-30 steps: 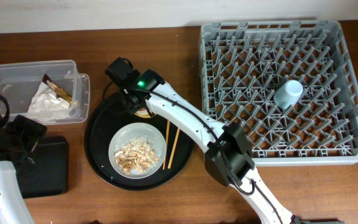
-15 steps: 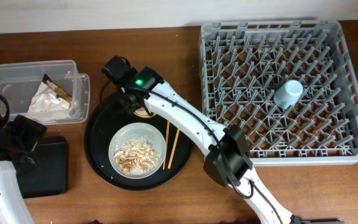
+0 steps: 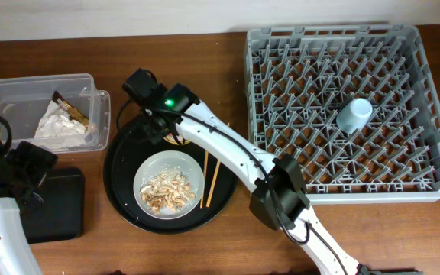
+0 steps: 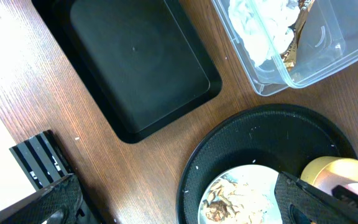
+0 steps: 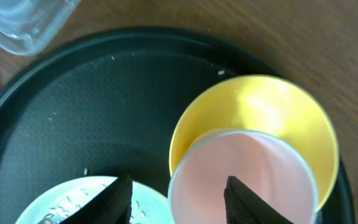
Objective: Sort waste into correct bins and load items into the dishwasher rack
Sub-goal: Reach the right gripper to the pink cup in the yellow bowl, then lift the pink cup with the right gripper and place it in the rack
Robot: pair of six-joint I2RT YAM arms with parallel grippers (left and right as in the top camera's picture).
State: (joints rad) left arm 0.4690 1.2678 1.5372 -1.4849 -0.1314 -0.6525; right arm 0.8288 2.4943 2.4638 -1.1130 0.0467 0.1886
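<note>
Right fingers (image 5: 118,198) spread, empty, straddling the pink cup (image 5: 260,180) rim; a thin pinch may slip, or drag the bowl (image 5: 253,106) along.

The brown wooden table (image 3: 197,50) carries a clear tub (image 3: 40,78) at upper left, a shallow black tray (image 3: 56,206) below it, a round black tray (image 3: 124,164) at centre-left, and the dishwasher rack (image 3: 312,76) at right.
</note>
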